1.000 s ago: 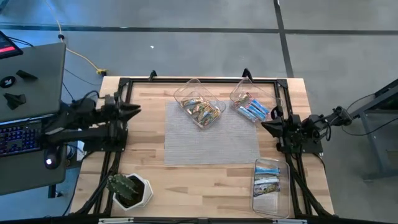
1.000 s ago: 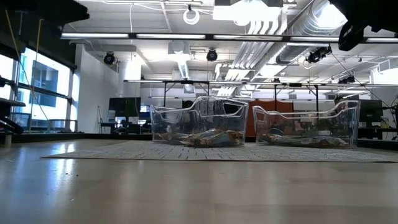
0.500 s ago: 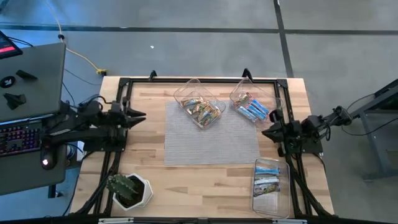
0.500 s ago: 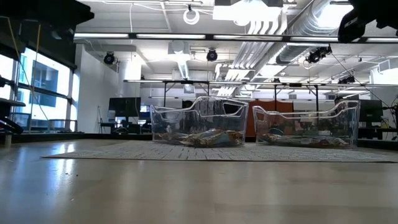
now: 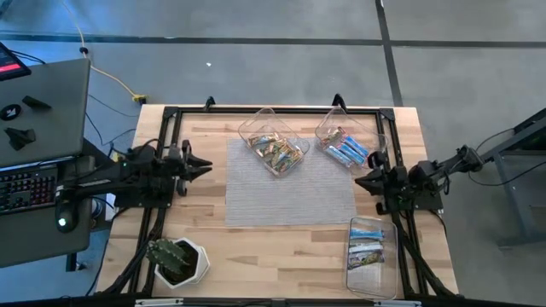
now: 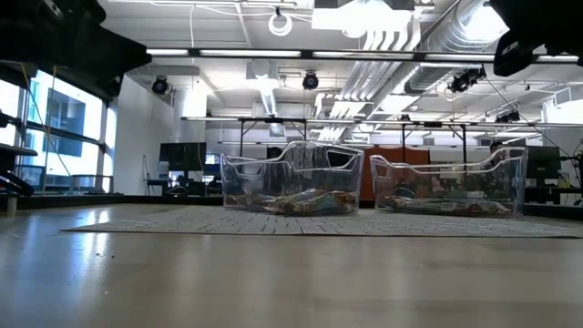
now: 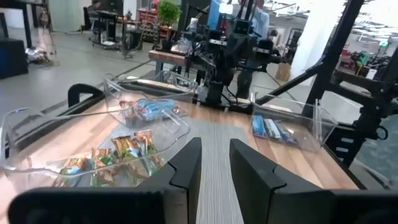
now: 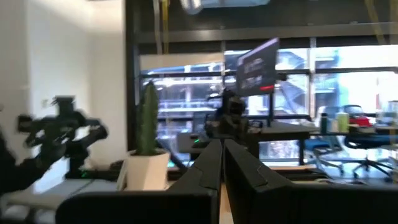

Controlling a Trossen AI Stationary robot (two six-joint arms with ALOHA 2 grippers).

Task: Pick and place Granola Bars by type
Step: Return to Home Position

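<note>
High view: every granola bars (image 5: 275, 152) item I can see is binned. Tan/gold ones are in the middle bin (image 5: 252, 128), blue with some red in the far-right bin (image 5: 328, 128), and a few more in the near-right bin (image 5: 371, 277); none shows loose on the mat (image 5: 290, 192) or the bare surface (image 5: 281, 256). The left gripper (image 5: 203, 165) sits just off the mat's left edge. The right gripper (image 5: 360, 181) is at the mat's right edge, between the far-right and near-right bins, touching neither. Low view: two bins stand on the mat with bars lying flat on their floors. Only dark arm parts show in the top corners, nothing near the bins. Left wrist view: the fingers (image 7: 186, 168) are a narrow gap apart with nothing between them. All three bins and the right arm (image 7: 230, 50) are visible ahead. Right wrist view: the fingers (image 8: 211, 168) are practically closed, a sliver between them, holding nothing. They face the potted cactus (image 8: 146, 137) and the left arm (image 8: 62, 134) across the surface. My read: sorting looks done and this is the return-to-home step. Next move needs no grasp, just park both arms at rest pose, with the right one clearing the rims of the two bins beside it.
</note>
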